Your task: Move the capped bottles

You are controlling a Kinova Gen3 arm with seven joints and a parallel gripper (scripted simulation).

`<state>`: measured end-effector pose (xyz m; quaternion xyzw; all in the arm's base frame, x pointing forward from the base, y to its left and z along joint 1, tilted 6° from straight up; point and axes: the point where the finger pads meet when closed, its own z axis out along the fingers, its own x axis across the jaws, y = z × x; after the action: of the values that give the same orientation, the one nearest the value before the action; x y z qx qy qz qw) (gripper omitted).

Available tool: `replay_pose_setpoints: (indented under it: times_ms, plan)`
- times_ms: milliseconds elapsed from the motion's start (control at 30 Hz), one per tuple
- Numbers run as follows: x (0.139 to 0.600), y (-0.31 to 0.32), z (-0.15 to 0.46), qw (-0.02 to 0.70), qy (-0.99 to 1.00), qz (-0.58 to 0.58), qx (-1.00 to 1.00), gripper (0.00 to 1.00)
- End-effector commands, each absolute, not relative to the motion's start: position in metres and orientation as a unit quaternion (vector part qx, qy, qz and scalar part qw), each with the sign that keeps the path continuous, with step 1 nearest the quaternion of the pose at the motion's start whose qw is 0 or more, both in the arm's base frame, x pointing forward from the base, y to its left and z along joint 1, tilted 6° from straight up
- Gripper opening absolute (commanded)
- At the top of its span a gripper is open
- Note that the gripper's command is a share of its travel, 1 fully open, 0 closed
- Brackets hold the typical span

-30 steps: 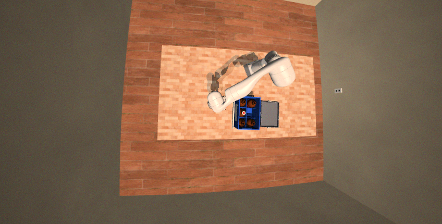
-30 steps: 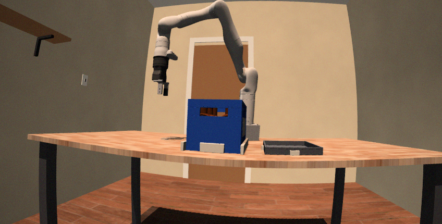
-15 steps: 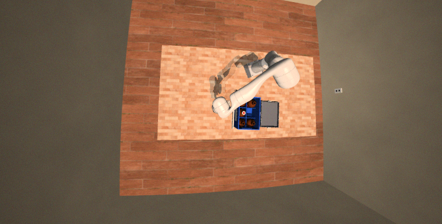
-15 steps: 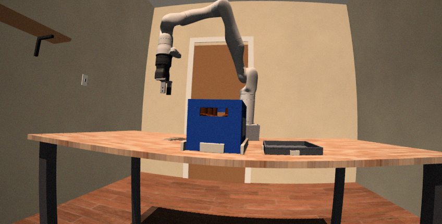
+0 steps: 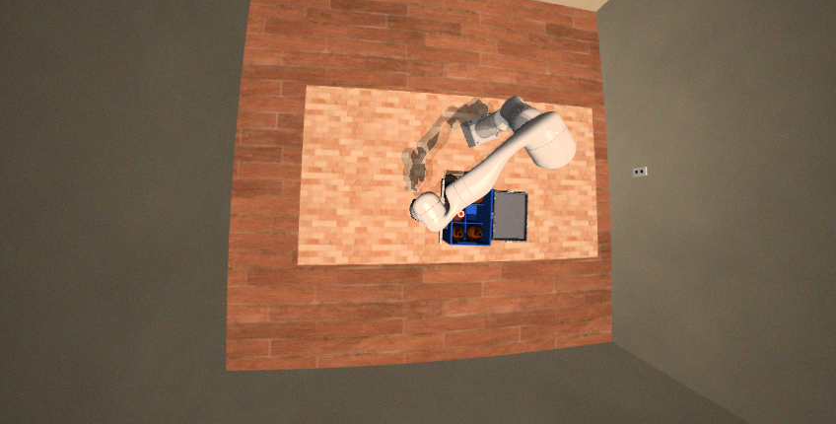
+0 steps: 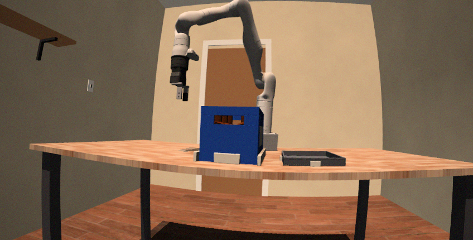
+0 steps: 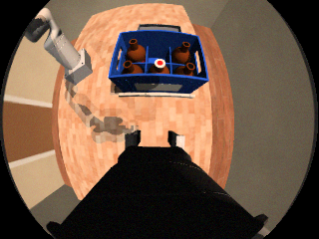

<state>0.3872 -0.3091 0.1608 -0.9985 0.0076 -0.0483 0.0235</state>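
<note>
The blue crate stands on the table and has divided cells; it also shows in the wrist view and from above. Several brown bottles with open necks stand in it, such as one and another. One bottle with a white and red cap stands in a middle cell, also seen from above. The dark grey tray lies empty right beside the crate. My gripper is open and empty. It hangs above and to the left of the crate, its fingers pointing down.
Small beige blocks sit against the crate's sides, and one sits at the tray's front. The arm's base stands behind the crate. The arm covers part of the crate in the overhead view.
</note>
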Motion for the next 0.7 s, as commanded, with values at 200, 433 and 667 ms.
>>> replay_pose_setpoints:
  times_ms: [200, 433, 667]
  plan:
    - [0.401, -0.283, 0.166, 0.022, -0.001, -0.051, -0.998, 1.0]
    - [0.4, -0.267, 0.166, 0.023, 0.002, -0.05, -0.998, 1.0]
    - [0.401, -0.244, 0.168, 0.022, 0.0, -0.051, -0.998, 1.0]
